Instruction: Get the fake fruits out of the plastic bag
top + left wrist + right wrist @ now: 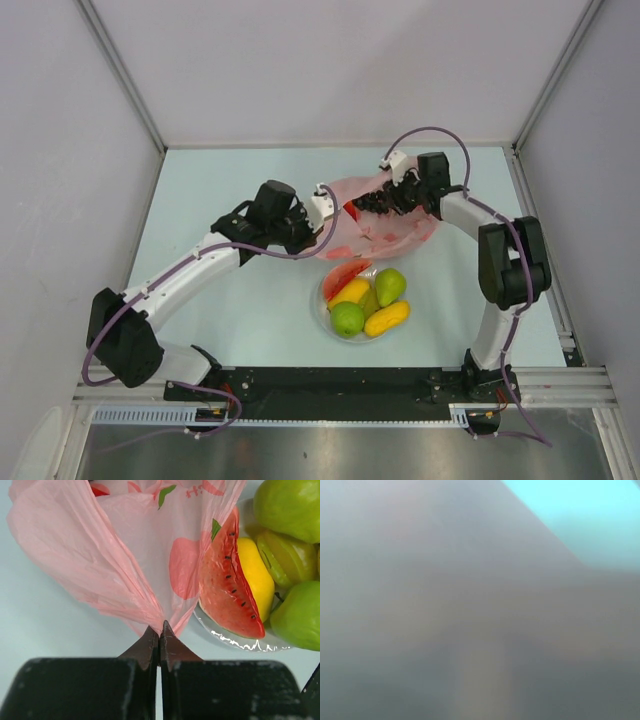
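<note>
Left gripper [159, 630] pinched shut on the plastic bag [395, 232] edge. Right gripper [378, 203] reached inside the bag, at 12 o'clock from the plate [235, 642]; it was partly open. Fake fruits [368, 300] lay on the plate. Next move probably called for grasping whatever was left inside.

Both left arm [200, 262] and right arm [488, 340]: white tubular links, bulky black joint housings, thin purple cable [430, 128] looping along each. On left gripper [159, 630]: matte black wedge-shaped fingers [142, 650], slightly scuffed.

Left jaws pinching pink plastic bag [125, 555], watermelon slice [227, 592], yellow fruit [255, 572], green fruits [290, 510] on plate [235, 641] beside it
</note>
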{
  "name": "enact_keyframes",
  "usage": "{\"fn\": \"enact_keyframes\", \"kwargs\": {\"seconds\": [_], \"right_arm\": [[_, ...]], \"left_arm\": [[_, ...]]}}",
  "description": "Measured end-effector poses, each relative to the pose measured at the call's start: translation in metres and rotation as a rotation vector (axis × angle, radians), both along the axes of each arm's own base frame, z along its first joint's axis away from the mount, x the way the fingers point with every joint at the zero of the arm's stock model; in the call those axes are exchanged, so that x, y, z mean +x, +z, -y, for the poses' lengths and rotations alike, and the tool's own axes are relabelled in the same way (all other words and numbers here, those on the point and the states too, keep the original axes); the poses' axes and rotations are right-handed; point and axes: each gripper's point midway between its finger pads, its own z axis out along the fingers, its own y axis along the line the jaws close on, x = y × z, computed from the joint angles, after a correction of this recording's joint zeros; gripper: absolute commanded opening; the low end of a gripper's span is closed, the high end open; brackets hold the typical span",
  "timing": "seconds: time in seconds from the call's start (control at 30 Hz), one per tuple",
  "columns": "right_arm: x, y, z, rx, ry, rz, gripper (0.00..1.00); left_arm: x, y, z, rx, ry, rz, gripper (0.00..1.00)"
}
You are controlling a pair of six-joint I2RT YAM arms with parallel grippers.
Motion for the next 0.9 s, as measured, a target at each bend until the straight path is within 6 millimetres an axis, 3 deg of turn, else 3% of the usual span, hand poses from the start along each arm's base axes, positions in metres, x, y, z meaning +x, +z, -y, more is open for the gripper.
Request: {"fn": "enact_keyframes", "kwargs": {"seconds": [0.17, 0.33, 0.53, 0.67, 0.9], "right_arm": [[0.002, 0.018, -0.066, 0.097, 0.075, 0.005, 0.48], [0.006, 0.022, -0.117, 0.181, 0.105, -0.026, 0.62], [0.014, -0.003, -0.129, 0.206, 0.07, -0.103, 0.82], [0.011, -0.021, -0.129, 0.193, 0.041, -0.157, 0.86], [0.006, -0.02, -0.141, 0.205, 0.047, -0.176, 0.86]], "left_arm": [[-0.009, -0.005, -0.01, 0.039, -0.013, -0.029, 0.0], [-0.018, 0.017, -0.015, 0.014, -0.031, 0.008, 0.0], [-0.017, 0.022, -0.015, 0.011, -0.03, 0.018, 0.0], [-0.017, 0.019, -0.014, 0.015, -0.03, 0.011, 0.0], [-0.014, 0.009, -0.012, 0.031, -0.03, -0.012, 0.0]]}}
